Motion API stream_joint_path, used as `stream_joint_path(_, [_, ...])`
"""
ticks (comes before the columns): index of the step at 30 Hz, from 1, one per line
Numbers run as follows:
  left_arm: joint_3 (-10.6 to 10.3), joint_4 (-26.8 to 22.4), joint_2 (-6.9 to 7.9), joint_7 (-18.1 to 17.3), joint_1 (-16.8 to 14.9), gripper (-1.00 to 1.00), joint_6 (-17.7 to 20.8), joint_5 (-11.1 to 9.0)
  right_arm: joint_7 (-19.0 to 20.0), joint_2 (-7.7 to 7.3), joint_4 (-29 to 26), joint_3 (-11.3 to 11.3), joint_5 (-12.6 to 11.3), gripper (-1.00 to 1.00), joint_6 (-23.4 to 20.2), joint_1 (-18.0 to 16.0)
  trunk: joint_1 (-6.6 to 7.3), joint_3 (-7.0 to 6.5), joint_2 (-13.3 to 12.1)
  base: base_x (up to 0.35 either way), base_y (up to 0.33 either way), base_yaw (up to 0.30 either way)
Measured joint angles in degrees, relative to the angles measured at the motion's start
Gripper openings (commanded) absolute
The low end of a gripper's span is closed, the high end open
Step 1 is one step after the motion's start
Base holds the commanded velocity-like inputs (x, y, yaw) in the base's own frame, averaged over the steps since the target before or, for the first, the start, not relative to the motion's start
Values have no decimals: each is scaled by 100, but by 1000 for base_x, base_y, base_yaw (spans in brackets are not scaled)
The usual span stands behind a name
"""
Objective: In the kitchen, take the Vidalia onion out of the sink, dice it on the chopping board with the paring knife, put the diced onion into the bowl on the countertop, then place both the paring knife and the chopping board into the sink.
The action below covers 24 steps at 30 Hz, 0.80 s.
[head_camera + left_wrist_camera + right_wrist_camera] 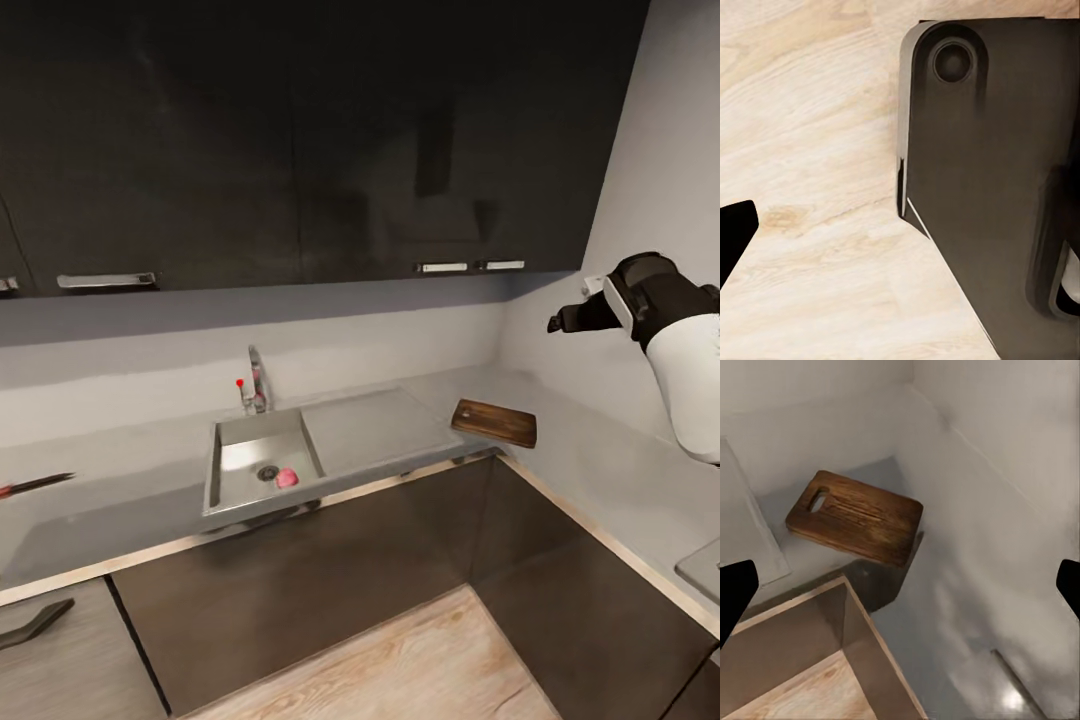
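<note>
The right arm point(690, 380) has a glossy white rounded shell, capped at twelve o'clock by a black wrist housing with a pale band; its gripper point(570, 318) is matte black.

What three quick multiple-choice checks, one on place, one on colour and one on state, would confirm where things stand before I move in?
1. Where is the Vidalia onion?
A. On the chopping board
B. In the sink basin by the drain
C. On the floor

2. What colour is the faucet knob?
A. Red
B. Blue
C. White

3. What lies on the chopping board?
A. The paring knife
B. The onion
C. Nothing

Answers: 1 B, the pink bulb sits in the sink beside the drain. 2 A, a red knob shows by the chrome spout. 3 C, the right wrist view shows the board's top bare.
</note>
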<state>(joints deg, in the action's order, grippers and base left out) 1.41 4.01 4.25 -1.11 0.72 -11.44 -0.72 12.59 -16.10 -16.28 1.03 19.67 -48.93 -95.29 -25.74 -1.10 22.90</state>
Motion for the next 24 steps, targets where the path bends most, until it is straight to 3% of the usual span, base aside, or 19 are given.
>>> stream_joint_path(24, [5,-9,75,0,0,100,-10,-214,2,20,309,0,20,100,194,20,0,0,0,279,-203,0])
